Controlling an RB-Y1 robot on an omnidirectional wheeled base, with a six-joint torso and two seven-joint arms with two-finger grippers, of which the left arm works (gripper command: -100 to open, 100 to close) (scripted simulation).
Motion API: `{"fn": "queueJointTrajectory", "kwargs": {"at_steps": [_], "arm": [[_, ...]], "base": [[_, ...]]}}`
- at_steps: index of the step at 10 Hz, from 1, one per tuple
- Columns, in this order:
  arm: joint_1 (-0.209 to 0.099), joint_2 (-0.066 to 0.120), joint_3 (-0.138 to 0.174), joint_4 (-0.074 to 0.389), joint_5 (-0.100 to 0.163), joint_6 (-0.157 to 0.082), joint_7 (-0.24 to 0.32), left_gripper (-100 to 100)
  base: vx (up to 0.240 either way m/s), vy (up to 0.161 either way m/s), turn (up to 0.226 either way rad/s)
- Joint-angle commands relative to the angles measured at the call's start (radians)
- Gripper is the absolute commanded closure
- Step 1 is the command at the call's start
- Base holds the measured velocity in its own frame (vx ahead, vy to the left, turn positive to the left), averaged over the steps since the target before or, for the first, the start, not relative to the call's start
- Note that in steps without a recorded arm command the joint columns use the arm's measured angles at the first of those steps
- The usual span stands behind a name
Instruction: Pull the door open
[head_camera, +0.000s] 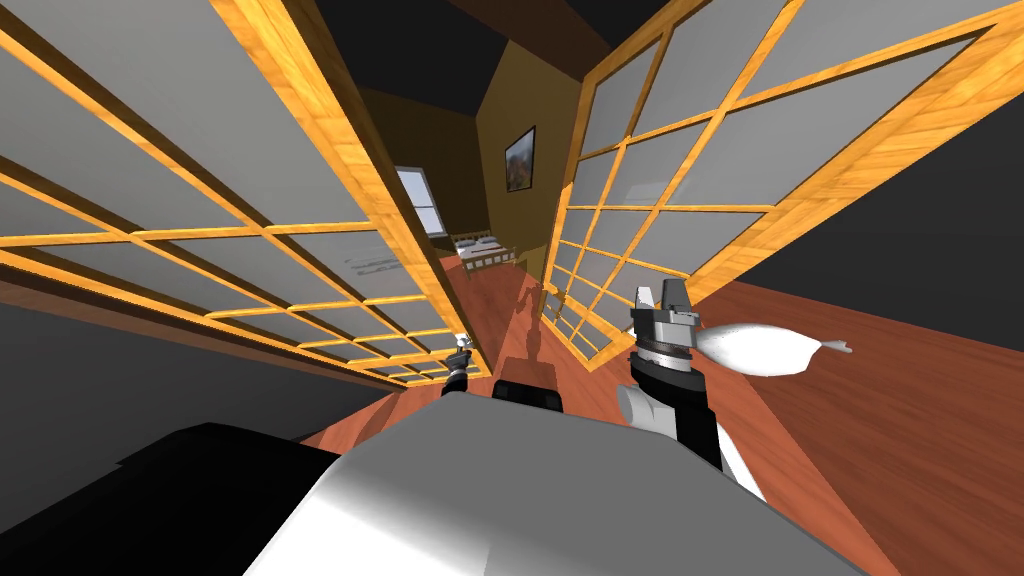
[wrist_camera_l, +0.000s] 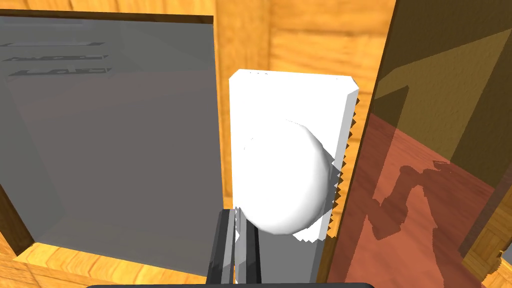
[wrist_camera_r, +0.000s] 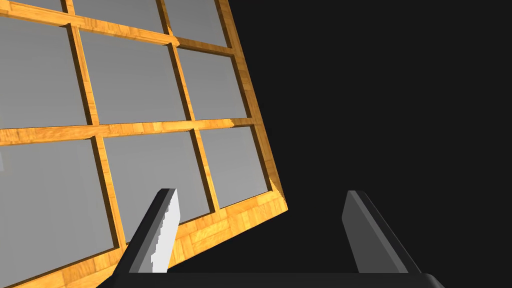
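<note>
The door is a wooden grid of grey panes, slanting away on my left. On its free edge sits a white plate with a round white knob. My left gripper is low at that edge. Its fingers are shut together with nothing seen between them, and their tips lie against the knob's rim on the pane side. Past the door's edge there is red floor with my arm's shadow on it. My right gripper is raised at my right, open and empty.
A second paned wooden panel stands to the right. The gap between the two panels shows a bed, a window and a picture on a brown wall. A white oval shape juts out beside my right forearm. Black areas lie beyond both panels.
</note>
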Motion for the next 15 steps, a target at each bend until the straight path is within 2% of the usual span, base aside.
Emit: {"fn": "queueJointTrajectory", "kwargs": {"at_steps": [1, 2, 3, 4, 5, 6, 7, 8, 9, 11, 12, 13, 14, 15], "arm": [[-0.028, -0.008, -0.012, -0.002, -0.010, -0.020, 0.008, -100], [-0.027, -0.008, -0.015, -0.003, -0.005, -0.020, 0.017, -100], [-0.001, 0.001, -0.003, 0.004, 0.004, -0.002, 0.010, -100], [-0.004, 0.010, 0.014, -0.012, 0.017, 0.043, -0.002, -100], [-0.008, 0.013, 0.020, -0.020, 0.021, 0.060, -0.007, -100], [-0.017, 0.020, 0.033, -0.037, 0.030, 0.097, -0.018, -100], [-0.022, 0.023, 0.040, -0.047, 0.035, 0.116, -0.023, -100], [-0.031, 0.030, 0.054, -0.065, 0.044, 0.155, -0.034, -100], [-0.031, 0.030, 0.054, -0.065, 0.044, 0.155, -0.034, -100], [-0.046, 0.041, 0.076, -0.093, 0.059, 0.215, -0.051, -100], [-0.048, 0.043, 0.080, -0.099, 0.061, 0.226, -0.055, -100], [-0.027, 0.043, 0.082, -0.075, 0.062, 0.217, -0.055, -100], [-0.027, 0.043, 0.082, -0.075, 0.062, 0.217, -0.055, 100], [-0.027, 0.043, 0.082, -0.075, 0.062, 0.217, -0.055, 100]], "base": [[-0.007, -0.001, 0.003], [-0.017, -0.005, -0.020], [-0.004, 0.020, 0.025], [-0.001, 0.015, 0.103], [-0.012, -0.015, 0.084], [-0.017, -0.037, 0.065], [-0.008, -0.034, 0.046], [-0.006, -0.033, 0.059], [-0.004, -0.026, 0.031], [-0.002, -0.028, 0.045], [-0.011, -0.024, 0.030], [0.000, 0.014, 0.044], [0.008, 0.019, -0.014], [0.004, -0.007, -0.035]]}}
